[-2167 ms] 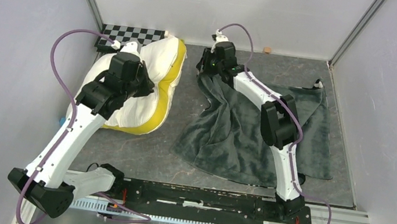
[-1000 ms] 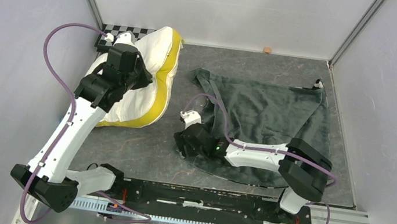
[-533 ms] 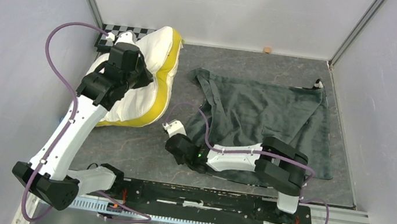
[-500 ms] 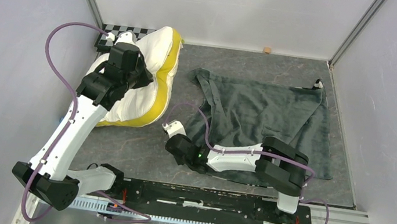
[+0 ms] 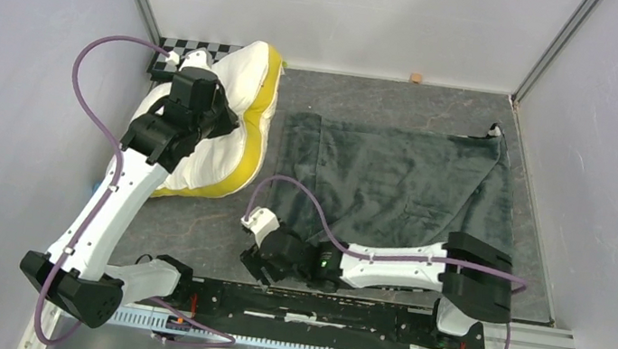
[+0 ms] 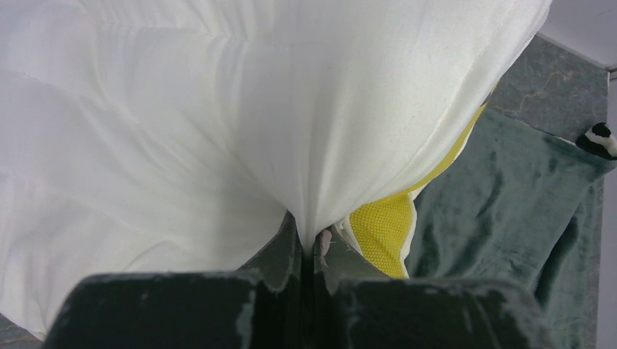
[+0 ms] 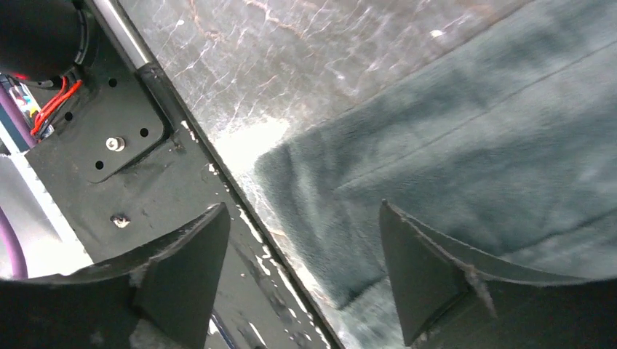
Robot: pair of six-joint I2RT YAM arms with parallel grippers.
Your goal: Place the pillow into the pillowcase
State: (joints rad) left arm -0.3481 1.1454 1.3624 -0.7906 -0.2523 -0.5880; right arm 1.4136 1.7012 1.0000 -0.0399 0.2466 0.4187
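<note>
Left gripper (image 6: 305, 243): fully closed, pinching a fold of the pillow's (image 5: 248, 93) white quilted fabric. In the left wrist view the cloth fans up and out from between my fingers (image 6: 280, 251). The yellow band (image 6: 382, 229) hangs just right of the pinch.

Right gripper (image 7: 302, 211): wide open, holding nothing. It sits low at the near edge of the table (image 5: 362, 95), over the pillowcase's (image 5: 405, 179) near-left corner. In the right wrist view that corner lies in the gap between my two fingers (image 7: 185, 269). Can't tell whether either finger touches the plush. The corner ends right at the black base plate (image 7: 109, 145).

Positions:
- The pillow is at the far left, bunched and lifted where I grip it, with its yellow band facing the pillowcase.
- The pillowcase is spread flat on the right half of the table, grey-green plush side up. Its left edge is just beside the pillow; contact unclear.
- A small black-and-white bit (image 5: 496, 128) shows at the pillowcase's far-right corner.
- The pillow is fully outside the pillowcase.

Counts:
- pillow: 1
- pillowcase: 1
- checkerboard (image 5: 204, 50): 1, far-left corner, partly under the pillow
- small tan block (image 5: 415, 78): 1, at the far wall, well apart from everything else
- arms: 2
- grippers: 2 (one clamped, one spread)
- purple cables (image 5: 90, 80): 2, one per arm
</note>
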